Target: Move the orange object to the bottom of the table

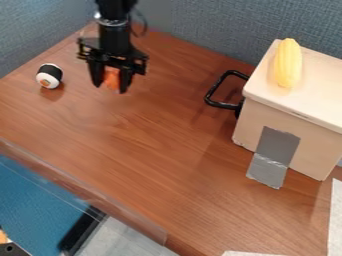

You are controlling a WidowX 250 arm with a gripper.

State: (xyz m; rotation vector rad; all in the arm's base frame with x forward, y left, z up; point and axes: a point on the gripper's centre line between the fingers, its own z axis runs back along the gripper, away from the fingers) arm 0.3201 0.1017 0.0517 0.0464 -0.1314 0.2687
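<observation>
I have the orange object [111, 78] in my gripper [111, 81], its two fingers narrowed around it, over the far left part of the bench [167, 145]. I cannot tell whether the object hangs just above the wood or grazes it. I judge the grasp made and the carry the step in hand, with the placing not yet done.

The next move calls for a path down the view, toward the lower edge of the bench, then a gentle lowering and a release once the object sits on the wood. I should keep it high enough not to drag, and keep to the left of the pale box [314, 145], its black handle [215, 92] and the grey tape [272, 155] running down its front onto the bench. The sushi roll [49, 76] lies just beside my gripper, on the far left, so I should head away from it. I should stop short of the rim too, lest the object roll off.

I can read no brand, label or writing.
</observation>
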